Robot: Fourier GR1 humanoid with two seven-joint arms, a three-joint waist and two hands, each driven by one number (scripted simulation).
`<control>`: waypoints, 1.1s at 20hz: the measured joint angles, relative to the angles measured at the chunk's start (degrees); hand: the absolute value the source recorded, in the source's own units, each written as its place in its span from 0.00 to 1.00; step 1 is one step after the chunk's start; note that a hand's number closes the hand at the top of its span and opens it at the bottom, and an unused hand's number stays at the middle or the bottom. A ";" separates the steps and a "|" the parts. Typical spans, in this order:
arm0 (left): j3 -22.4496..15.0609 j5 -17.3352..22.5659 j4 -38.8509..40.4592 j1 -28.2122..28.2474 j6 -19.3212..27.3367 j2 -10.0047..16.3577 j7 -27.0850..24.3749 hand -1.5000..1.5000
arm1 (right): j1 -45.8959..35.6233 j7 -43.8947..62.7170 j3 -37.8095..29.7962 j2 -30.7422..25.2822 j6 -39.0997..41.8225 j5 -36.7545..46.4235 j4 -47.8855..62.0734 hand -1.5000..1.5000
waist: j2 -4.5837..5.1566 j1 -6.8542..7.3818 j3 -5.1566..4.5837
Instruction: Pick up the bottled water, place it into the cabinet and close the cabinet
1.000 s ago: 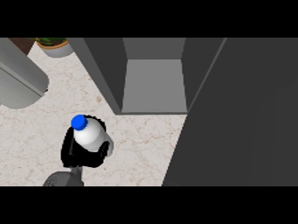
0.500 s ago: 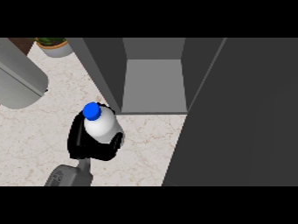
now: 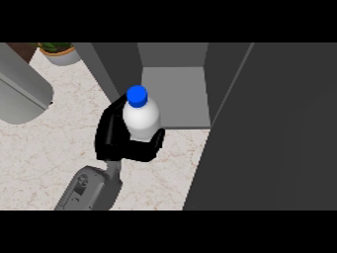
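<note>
Head view showed, nearest the lower edge, a grey forearm (image 3: 91, 190) reaching up over the pale counter (image 3: 39, 158) to the left hand (image 3: 120, 141), its black fingers curled round the bottled water (image 3: 142, 118). The bottle stood upright in that grasp, blue cap on top, just in front of the open cabinet (image 3: 175, 94). By my judgement the pick-up was done. The bottle had yet to be set inside and released, and the cabinet door (image 3: 287, 128), standing wide at the right, had yet to be swung to. The hand hid the bottle's base, so I could not tell whether it was lifted or resting on the counter, nor whether it had crossed the cabinet's sill. The cabinet's top was cut off. A large grey cylinder (image 3: 10, 89) stood at the upper left, and no right hand showed. A potted plant (image 3: 58, 52) sat farthest back, partly cropped.
</note>
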 measured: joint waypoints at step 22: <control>6.33 -3.37 33.02 -29.69 9.71 0.12 -3.25 1.00 | -0.06 -1.16 -0.84 -1.70 -0.14 -0.69 -0.68 0.00 | 0.38 -1.02 -0.02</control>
